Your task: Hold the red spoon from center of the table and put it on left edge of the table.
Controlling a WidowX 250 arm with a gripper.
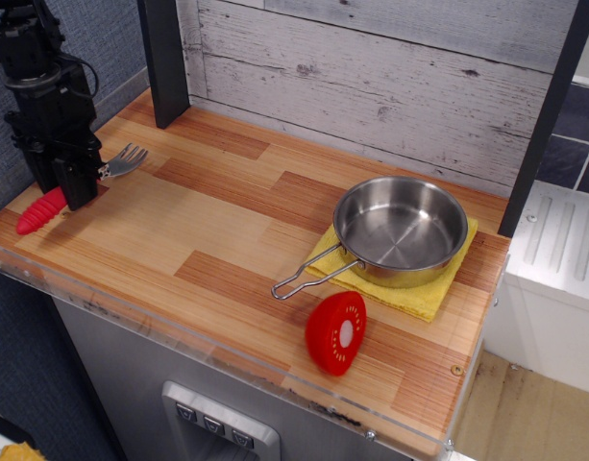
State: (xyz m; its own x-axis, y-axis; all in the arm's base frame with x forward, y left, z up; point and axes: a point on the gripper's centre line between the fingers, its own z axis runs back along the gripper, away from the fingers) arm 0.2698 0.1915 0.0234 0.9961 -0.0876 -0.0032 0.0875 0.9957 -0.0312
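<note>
gripper (76, 182) clamped on red spoon (42, 209) | ribbed handle, metal tines | wood-plank table (179, 230) left edge

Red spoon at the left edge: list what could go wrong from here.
1. The red spoon lies close to the table's left edge with its handle tip near the rim; a nudge on release might tip it off.
2. The gripper is right over the spoon's middle, so lifting away could drag it.

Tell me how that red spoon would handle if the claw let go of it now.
The red spoon looks rigid, so it likely won't flex. Its rounded ribbed handle might roll a little. It lies low at the table edge, so a nudge from the claw could push it off.
</note>
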